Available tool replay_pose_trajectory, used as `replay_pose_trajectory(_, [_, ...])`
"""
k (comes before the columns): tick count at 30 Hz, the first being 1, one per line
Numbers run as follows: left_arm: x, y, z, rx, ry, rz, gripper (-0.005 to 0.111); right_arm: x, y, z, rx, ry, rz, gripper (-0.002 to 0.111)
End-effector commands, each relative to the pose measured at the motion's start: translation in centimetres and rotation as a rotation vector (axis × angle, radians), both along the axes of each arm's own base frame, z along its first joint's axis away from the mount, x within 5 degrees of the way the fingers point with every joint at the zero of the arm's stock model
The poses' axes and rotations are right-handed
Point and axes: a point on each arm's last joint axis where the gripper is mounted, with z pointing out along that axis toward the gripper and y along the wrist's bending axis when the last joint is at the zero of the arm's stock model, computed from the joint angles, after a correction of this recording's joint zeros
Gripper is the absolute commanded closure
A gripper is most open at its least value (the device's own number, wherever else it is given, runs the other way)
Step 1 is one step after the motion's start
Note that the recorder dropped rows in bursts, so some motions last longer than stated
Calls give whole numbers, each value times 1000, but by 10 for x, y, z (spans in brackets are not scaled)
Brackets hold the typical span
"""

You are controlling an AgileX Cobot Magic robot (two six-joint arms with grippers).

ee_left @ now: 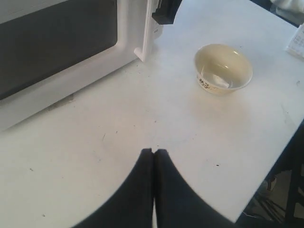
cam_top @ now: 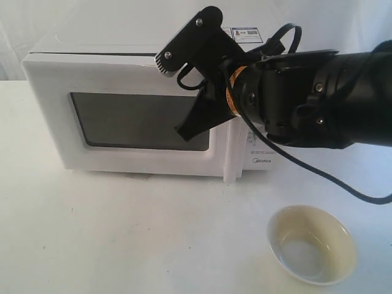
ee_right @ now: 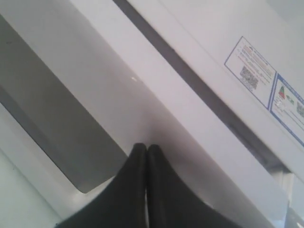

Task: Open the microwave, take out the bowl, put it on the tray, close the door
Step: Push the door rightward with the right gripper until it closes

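The white microwave [cam_top: 122,58] stands at the back with its door [cam_top: 55,92] slightly ajar and the dark window [cam_top: 135,119] facing me. My right gripper [cam_top: 184,131] is shut, with its tips [ee_right: 146,147] touching the door's white frame just past the window's upper corner. The cream-yellow bowl [cam_top: 312,244] sits upright and empty on the bare table at the front right, also in the left wrist view [ee_left: 223,69]. My left gripper [ee_left: 154,152] is shut on nothing, over the table in front of the microwave. No tray is in view.
The tall bar handle [cam_top: 231,156] stands just right of the window, under my right arm [cam_top: 318,98]. Stickers [ee_right: 266,80] lie on the microwave's top. The table's edge [ee_left: 266,166] runs to the right of the bowl in the left wrist view.
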Motion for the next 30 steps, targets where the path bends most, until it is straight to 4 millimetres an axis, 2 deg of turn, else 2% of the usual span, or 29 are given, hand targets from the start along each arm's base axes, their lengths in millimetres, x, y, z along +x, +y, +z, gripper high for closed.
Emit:
replay_pose_trajectory(1, [-12,0,0,-10,-16,12,107,10,-7,0,-27,-15,-35,108])
replay_pose_trajectory(6, [-23,1,1,-26,-12,51,107,12,-7,1,-49,-29,-32,108])
replay_pose_trajectory(12, [-45,2,-1,-19,-19,73,107,21,-22,1,-54,-33,-78,108])
replay_pose_trajectory(18, [-58,2,-6,0,12,58,107,20,-20,1,-16,-18,-64,108])
replay_pose_trajectory(24, [-58,2,-6,3,17,54,107,-4,-12,14,122,21,-37,108])
replay_pose_trajectory(30, [-58,2,-6,3,17,54,107,-35,-8,29,185,-9,88,108])
